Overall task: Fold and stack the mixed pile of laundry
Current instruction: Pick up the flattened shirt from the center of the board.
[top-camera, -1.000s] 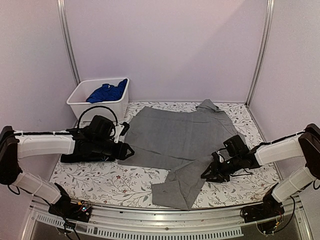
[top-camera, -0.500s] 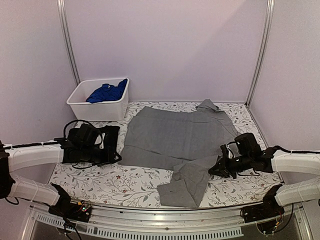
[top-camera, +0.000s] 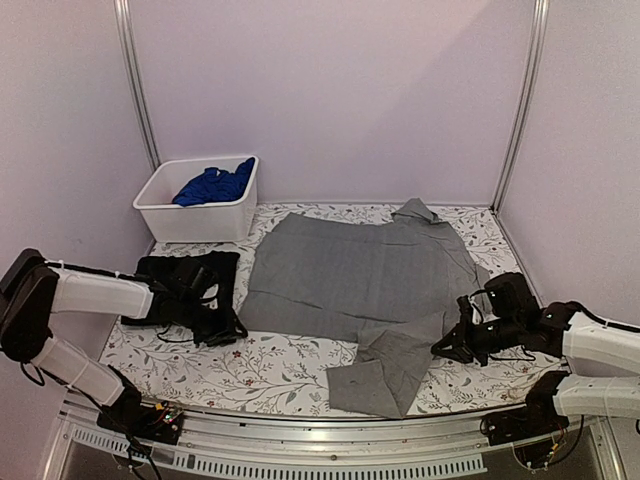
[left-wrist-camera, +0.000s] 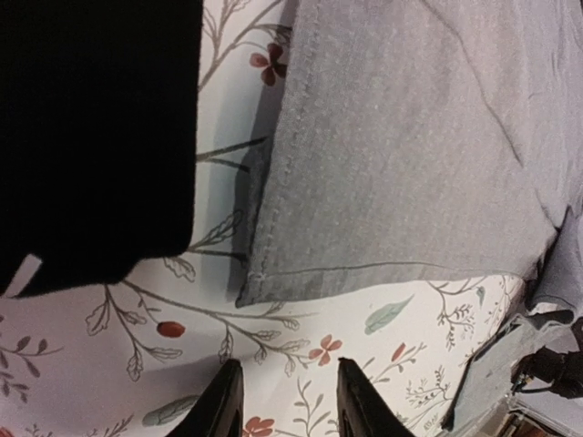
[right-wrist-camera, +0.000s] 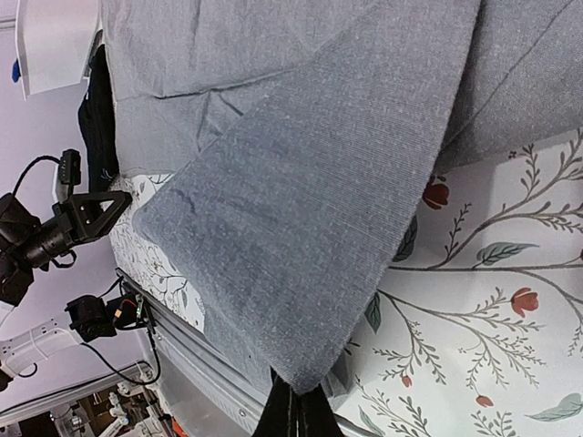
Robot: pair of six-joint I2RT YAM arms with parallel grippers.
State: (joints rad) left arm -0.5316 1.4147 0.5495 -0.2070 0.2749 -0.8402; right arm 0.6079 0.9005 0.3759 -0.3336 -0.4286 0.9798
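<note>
The grey shirt [top-camera: 350, 270] trails one sleeve [top-camera: 385, 370] toward the near edge. The right gripper [top-camera: 448, 345] is clenched on the sleeve's edge. The body lies flat mid-table, its long axis left to right with the hem leftward. The left gripper [left-wrist-camera: 284, 401], parted and empty, hovers just off that hem beside the black T-shirt [top-camera: 185, 280].
</note>
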